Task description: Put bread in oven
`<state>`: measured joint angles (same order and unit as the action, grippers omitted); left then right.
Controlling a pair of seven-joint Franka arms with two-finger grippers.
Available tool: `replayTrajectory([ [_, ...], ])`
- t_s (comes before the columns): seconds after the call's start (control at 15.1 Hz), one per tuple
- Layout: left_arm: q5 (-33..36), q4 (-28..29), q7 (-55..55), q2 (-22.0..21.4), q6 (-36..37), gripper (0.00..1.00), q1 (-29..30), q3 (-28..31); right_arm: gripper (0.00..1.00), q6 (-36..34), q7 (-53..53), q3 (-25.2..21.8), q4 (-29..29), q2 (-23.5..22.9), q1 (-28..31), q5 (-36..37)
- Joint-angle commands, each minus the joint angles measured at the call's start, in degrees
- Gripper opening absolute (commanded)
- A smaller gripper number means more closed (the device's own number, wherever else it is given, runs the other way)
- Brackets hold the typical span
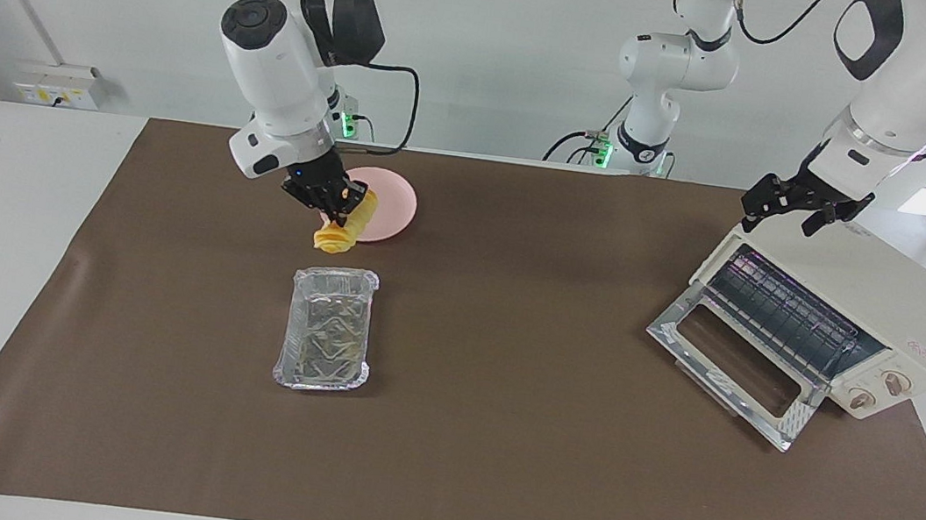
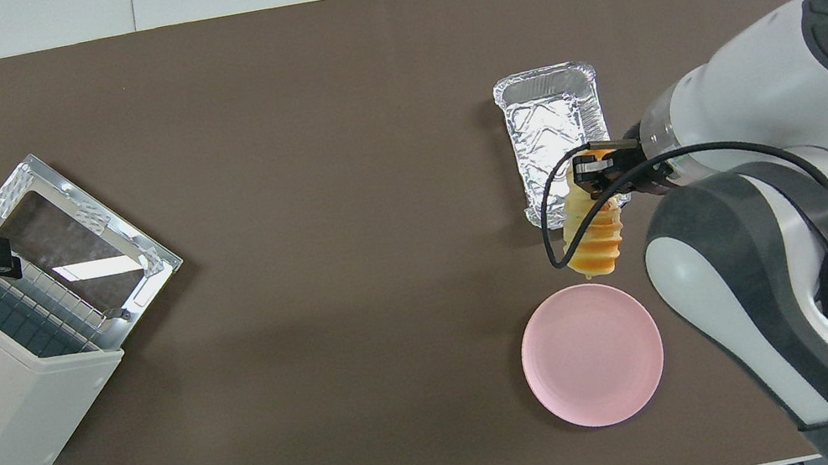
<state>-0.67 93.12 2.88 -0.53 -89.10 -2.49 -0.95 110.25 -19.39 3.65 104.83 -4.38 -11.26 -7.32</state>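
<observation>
Little writing can be read here. The right arm [image 2: 807,334] carries pale lettering near its base in the overhead view; it looks like "WAN" followed by more letters curving out of sight round the arm. The oven [image 1: 882,303] has a small reddish mark on its side above the two knobs, too small to make out. A small label with red print sits on the oven's corner in the overhead view, also unreadable.
</observation>
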Motion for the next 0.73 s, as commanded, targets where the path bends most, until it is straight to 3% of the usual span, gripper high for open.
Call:
replayTrajectory([
  [0.0, 0.6, 0.7, 0.0, -1.0, 0.7, 1.00, 0.4, -0.2, 0.00, -1.4, 7.9, 0.2, -14.1, -12.0, 1.2, 2.8],
  [0.13, 0.5, 0.6, 0.0, -1.1, 0.7, 1.00, 0.4, -0.2, 0.00, -1.2, 13.7, 0.3, -17.5, -16.3, 1.3, 3.4],
  [0.4, 0.6, 0.6, 0.0, -1.0, 0.7, 1.00, 0.4, -0.2, 0.00, 3.4, 15.1, 0.3, -15.5, -19.5, 0.2, 3.4],
  [0.66, 0.6, 0.7, 0.0, -1.1, 0.7, 1.00, 0.4, -0.2, 0.00, 12.2, 15.3, 0.3, -6.7, -19.0, 0.4, 3.2],
])
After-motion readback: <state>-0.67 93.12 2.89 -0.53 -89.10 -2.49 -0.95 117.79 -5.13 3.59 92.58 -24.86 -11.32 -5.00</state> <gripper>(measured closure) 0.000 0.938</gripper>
